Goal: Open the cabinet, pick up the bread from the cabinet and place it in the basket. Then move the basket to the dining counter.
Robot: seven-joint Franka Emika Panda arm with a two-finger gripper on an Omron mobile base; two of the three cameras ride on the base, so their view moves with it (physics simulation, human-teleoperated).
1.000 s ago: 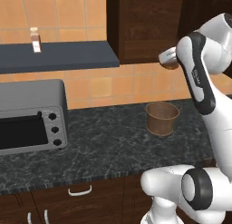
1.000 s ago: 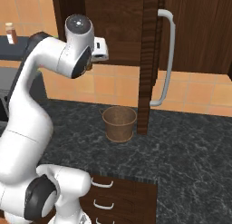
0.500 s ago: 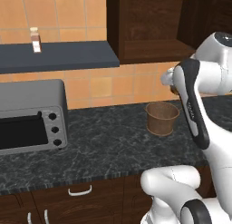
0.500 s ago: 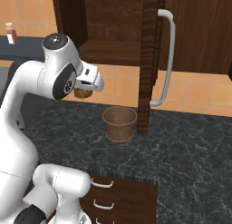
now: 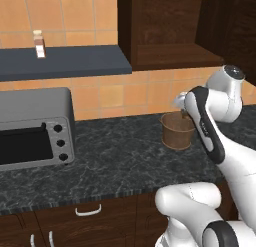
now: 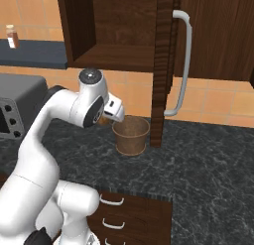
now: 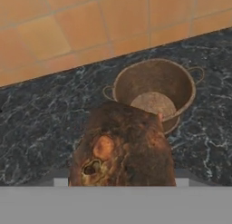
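Note:
My gripper [image 6: 107,119] is shut on the bread [image 7: 123,149], a brown mottled roll that fills the lower middle of the hand view and hides the fingertips. The bread hangs above the counter, just short of and to the left of the basket [image 7: 154,88]. This brown woven basket [image 6: 131,135] stands upright on the black counter with nothing inside; it is also seen as the basket [image 5: 177,130] behind my forearm. Above it the dark wooden cabinet [image 6: 118,27] is open, its door [image 6: 161,65] swung out edge-on with its silver handle [image 6: 181,65]. The dining counter is out of view.
A grey toaster oven [image 5: 33,127] sits at the left on the black speckled counter [image 5: 112,161]. A dark shelf [image 5: 65,61] carries a small bottle [image 5: 38,44]. The open door hangs over the counter right of the basket. Drawers [image 6: 115,214] lie below.
The arm has come down from cabinet-shelf height to just above the counter beside the basket, carrying the bread with it. The basket has not moved.

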